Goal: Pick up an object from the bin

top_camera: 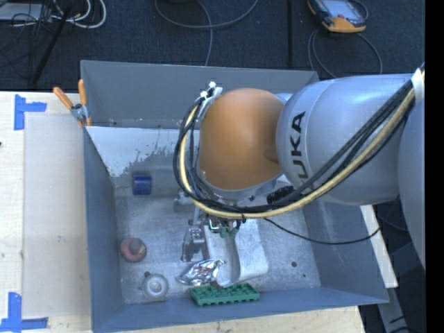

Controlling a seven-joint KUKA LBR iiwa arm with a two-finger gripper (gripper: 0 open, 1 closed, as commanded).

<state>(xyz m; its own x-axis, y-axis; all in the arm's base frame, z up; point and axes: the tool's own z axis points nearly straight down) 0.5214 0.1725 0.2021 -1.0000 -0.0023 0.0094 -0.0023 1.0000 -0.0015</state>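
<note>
Near 6 o'clock of the bin: gripper poised just above crumpled foil, green studded plate adjacent; aperture impossible to tell; apparently nothing grasped, pick outstanding.

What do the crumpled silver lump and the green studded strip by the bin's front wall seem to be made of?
Crumpled silver lump: looks like metal foil or metallised film, shiny, its sharp creases catching bright glints.
Green studded strip: probably moulded plastic, even matt colour, regular rows of studs like a building-brick plate; rubber cannot be ruled out.
</note>
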